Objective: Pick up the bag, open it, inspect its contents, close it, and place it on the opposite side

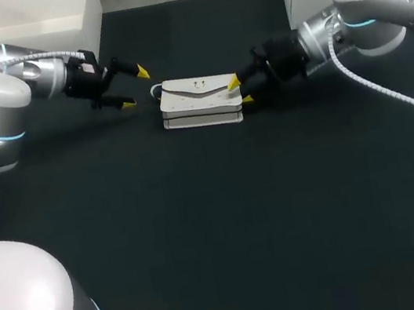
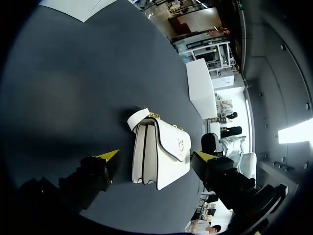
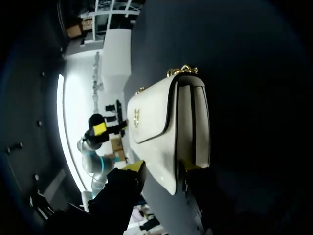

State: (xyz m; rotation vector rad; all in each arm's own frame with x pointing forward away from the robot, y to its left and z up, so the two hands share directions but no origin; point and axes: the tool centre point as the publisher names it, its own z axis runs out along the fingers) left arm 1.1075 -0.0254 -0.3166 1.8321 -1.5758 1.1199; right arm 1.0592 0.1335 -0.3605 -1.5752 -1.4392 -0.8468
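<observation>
Currently the bag (image 1: 199, 105) lies flat on the counter (image 1: 219, 224), in the far half and about midway between the two sides, well clear of the far edge. Wide bare surface on the near side, and open strips to either side behind each arm. Right gripper (image 1: 240, 90) sits at the bag's right end: one yellow tip on the flap face and one against the opposite side, so it's closed on that end. Right wrist view confirms this, with the bag (image 3: 156, 127) clamped between the fingers of the gripper (image 3: 164, 169). Left gripper (image 1: 135, 88) hovers just off the bag's left end, fingers spread wide and holding nothing. Its wrist view shows the bag (image 2: 168, 152) ahead of the spread tips of the gripper (image 2: 156, 156), not touching. Bag is white, smooth and leather-like, a boxy rectangle with a curved front flap, dark edge trim, a gold clasp and a gold chain at one end. Counter is dark and matte. Count: one bag, two grippers, four yellow tips.
</observation>
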